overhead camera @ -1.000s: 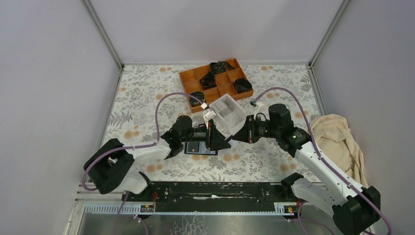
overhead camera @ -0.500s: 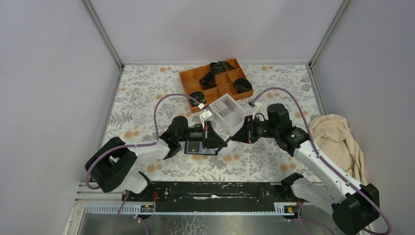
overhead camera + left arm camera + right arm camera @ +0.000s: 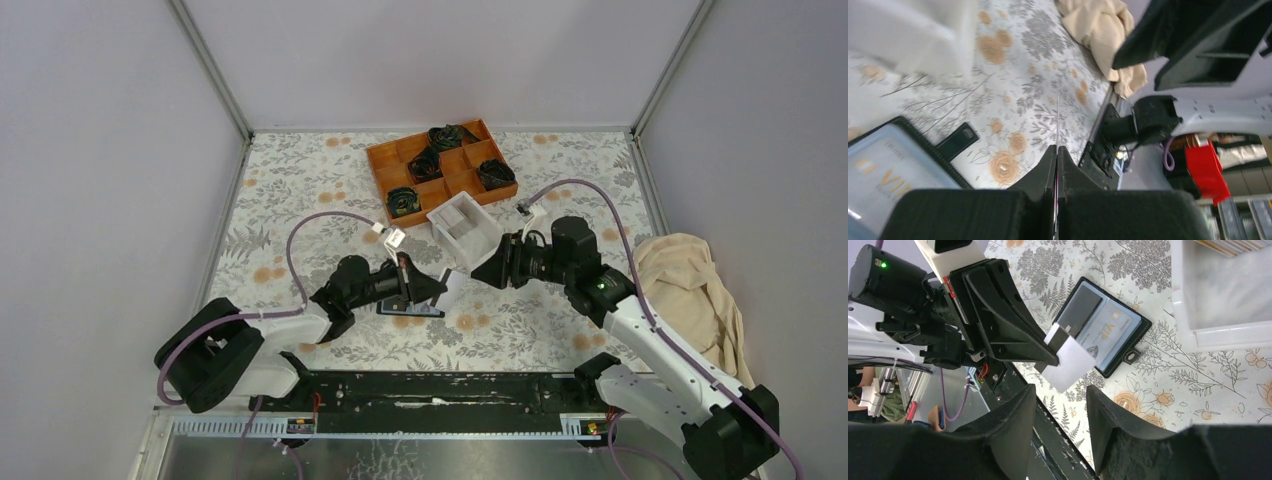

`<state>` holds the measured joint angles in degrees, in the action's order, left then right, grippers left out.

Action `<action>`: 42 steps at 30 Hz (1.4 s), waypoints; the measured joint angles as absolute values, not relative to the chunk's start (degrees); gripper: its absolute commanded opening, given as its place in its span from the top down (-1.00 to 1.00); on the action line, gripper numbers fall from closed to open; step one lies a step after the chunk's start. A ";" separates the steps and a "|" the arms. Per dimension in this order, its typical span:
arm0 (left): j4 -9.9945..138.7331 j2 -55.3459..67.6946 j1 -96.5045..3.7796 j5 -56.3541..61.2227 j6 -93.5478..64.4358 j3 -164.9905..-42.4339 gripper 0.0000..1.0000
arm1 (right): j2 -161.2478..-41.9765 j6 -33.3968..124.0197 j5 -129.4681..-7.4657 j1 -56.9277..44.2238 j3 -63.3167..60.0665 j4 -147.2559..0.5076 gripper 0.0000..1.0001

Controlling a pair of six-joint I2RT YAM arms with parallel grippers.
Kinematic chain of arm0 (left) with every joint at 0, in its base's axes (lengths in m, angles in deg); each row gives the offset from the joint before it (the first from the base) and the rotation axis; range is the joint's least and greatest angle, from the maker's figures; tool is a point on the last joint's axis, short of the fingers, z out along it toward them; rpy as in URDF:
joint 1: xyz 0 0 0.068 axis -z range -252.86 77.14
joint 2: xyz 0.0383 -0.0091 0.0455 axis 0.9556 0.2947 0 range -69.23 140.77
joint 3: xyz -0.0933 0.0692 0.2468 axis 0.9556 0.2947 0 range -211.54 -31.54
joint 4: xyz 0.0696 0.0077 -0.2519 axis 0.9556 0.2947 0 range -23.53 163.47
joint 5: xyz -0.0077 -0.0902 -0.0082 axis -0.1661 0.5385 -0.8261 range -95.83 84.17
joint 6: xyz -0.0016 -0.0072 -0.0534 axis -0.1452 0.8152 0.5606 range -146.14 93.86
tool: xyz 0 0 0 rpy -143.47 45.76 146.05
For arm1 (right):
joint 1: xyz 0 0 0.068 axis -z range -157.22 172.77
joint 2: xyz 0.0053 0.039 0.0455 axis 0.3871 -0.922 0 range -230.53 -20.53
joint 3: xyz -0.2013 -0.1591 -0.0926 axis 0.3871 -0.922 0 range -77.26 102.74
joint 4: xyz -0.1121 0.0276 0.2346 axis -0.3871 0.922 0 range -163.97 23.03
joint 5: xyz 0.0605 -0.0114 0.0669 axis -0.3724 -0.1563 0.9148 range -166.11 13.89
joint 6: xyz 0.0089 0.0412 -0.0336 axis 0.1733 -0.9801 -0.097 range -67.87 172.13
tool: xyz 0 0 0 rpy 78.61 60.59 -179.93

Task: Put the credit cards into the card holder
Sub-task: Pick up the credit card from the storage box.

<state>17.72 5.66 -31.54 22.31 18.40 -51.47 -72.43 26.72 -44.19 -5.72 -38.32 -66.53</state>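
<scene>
Pinching one pale credit card (image 3: 1070,366) by its edge, the left gripper (image 3: 1050,359) is clamped tight just over the open black card holder (image 3: 1113,327); the right gripper (image 3: 1060,388), jaws parted, hangs empty nearby.

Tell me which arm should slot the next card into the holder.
Left. The left fingers are shut on a card, close to the open holder. The right fingers are open and empty, near the white box.
</scene>
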 measured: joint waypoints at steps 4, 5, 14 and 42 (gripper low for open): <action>14.57 5.60 -30.58 14.86 23.77 -47.31 1.00 | -72.45 25.21 -47.05 -7.90 -41.08 -69.04 0.04; 13.57 5.60 -30.23 13.33 25.28 -46.44 1.00 | -72.47 24.90 -47.90 -8.95 -41.75 -69.76 0.05; 2.22 5.77 -28.59 5.22 36.34 -41.87 1.00 | -75.58 21.62 -54.17 -16.03 -45.93 -77.32 0.10; -7.35 10.43 -27.56 2.71 43.80 -40.78 1.00 | -81.74 14.46 -54.79 -17.41 -50.19 -94.15 0.41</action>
